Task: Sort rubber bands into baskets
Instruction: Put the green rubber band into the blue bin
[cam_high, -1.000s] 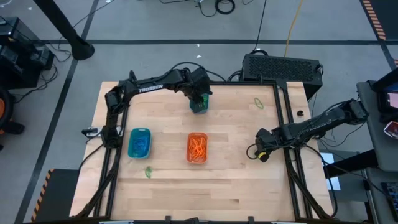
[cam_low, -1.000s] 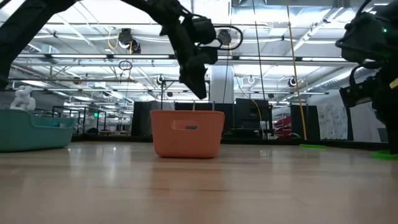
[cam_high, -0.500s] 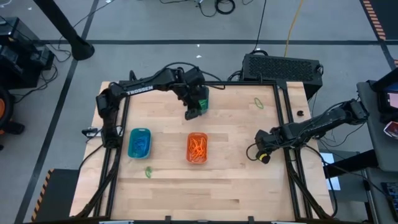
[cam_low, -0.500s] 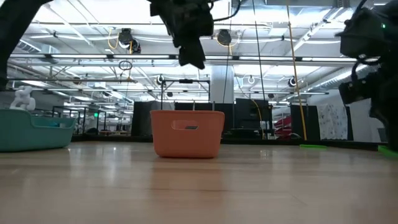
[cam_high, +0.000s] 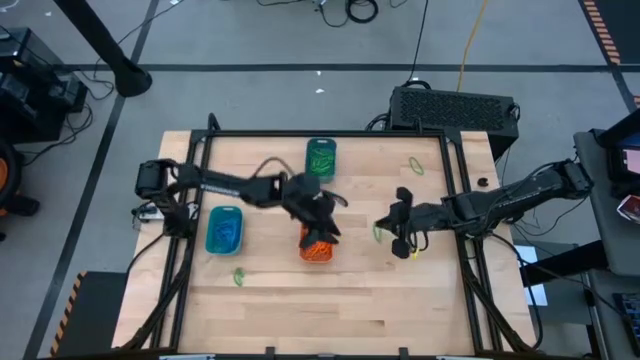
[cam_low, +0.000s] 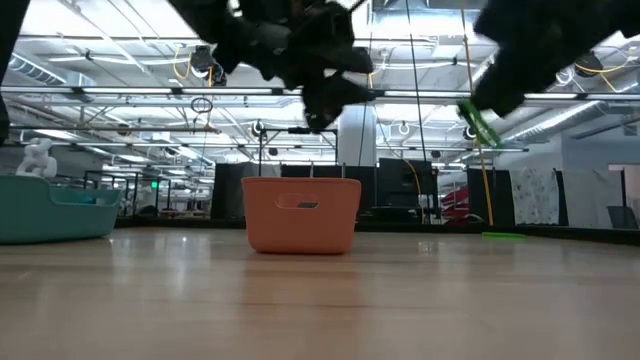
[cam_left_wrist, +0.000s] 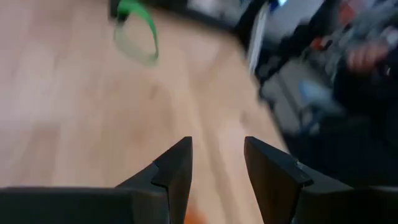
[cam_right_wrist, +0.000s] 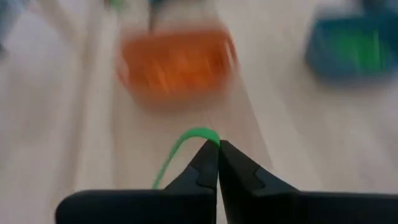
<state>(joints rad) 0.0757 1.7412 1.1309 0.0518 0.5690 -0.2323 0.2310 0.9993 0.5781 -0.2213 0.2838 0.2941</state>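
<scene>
The place was a large industrial robotics lab; a wooden table (cam_high: 380, 300) in a black metal frame (cam_high: 455, 190) stood on grey concrete floor (cam_high: 250, 40) with loose cables (cam_high: 350, 10); beyond it ran exposed ceiling trusses (cam_low: 130, 95), strip lights and dark equipment racks (cam_low: 400, 185).

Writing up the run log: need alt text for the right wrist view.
The right gripper, shut, pinches a green rubber band above the wooden table. Beyond it, blurred, stand the orange basket and the dark teal basket holding green bands.
</scene>
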